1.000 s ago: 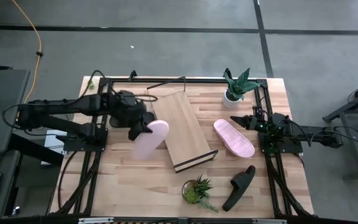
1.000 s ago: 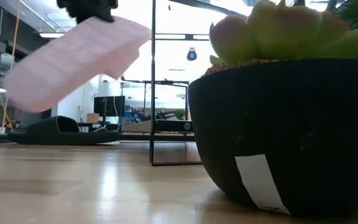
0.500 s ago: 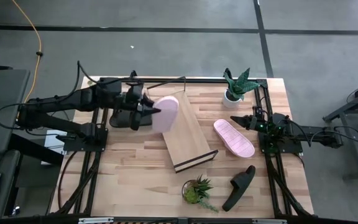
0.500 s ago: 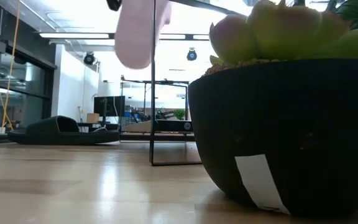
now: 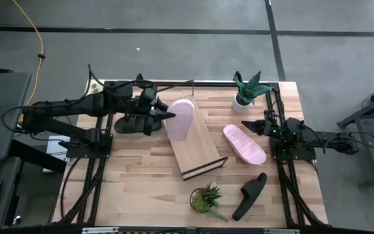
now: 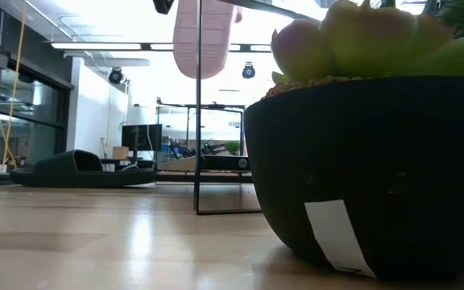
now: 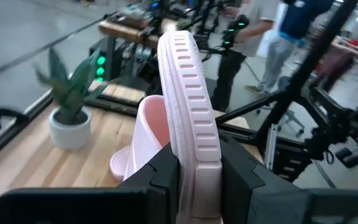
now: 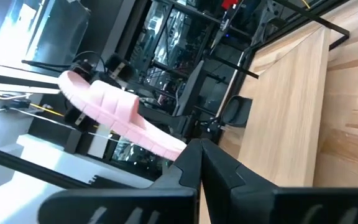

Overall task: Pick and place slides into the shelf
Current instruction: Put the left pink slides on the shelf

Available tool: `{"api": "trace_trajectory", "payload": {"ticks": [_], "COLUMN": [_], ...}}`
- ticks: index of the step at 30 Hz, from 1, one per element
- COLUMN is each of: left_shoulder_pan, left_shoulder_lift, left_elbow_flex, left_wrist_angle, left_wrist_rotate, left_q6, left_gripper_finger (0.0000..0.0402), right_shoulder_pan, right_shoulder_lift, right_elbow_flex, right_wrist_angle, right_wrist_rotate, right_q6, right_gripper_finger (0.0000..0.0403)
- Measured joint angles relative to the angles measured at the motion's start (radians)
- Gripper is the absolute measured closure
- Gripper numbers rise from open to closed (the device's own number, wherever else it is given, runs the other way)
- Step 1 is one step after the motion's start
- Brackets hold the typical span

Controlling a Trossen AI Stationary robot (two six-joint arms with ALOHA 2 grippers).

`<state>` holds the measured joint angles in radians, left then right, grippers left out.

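- One pink slide [image 5: 180, 119] hangs clamped in the left gripper [image 5: 162, 116] above the shelf [image 5: 193, 140] (upper end).
- Released too high, it could skid down the slant.
- Right gripper [image 5: 245, 125], jaws together, waits beside the shelf.

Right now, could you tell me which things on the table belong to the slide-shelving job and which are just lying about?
Part of the job:
- pink slide in the air, held by the left gripper over the shelf
- second pink slide, on the table
- black slide, on the table

Just lying about:
- spiky plant in white pot
- small green plant
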<state>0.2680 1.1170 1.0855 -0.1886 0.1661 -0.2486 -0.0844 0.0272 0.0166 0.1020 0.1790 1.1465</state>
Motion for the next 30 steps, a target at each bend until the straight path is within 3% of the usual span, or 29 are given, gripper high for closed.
{"api": "trace_trajectory", "payload": {"ticks": [8, 16, 30], "left_shoulder_pan": [0.0, 0.0, -0.002], "left_shoulder_lift": [0.049, 0.049, 0.162], "left_elbow_flex": [0.0, 0.003, 0.218], "left_wrist_angle": [-0.088, -0.126, -0.478], "left_wrist_rotate": [-0.143, -0.186, -0.332], "left_q6": [-0.1, -0.15, -0.153], "left_gripper_finger": [0.0333, 0.0333, 0.0333], "right_shoulder_pan": [0.0, 0.0, 0.0], "right_shoulder_lift": [0.006, 0.006, 0.023], "right_elbow_flex": [0.0, 0.0, 0.001], "right_wrist_angle": [-0.009, -0.024, -0.076], "right_wrist_rotate": [-0.003, -0.003, 0.005], "right_q6": [-0.002, -0.011, -0.003], "right_gripper_finger": [0.0403, 0.0403, 0.0403]}}
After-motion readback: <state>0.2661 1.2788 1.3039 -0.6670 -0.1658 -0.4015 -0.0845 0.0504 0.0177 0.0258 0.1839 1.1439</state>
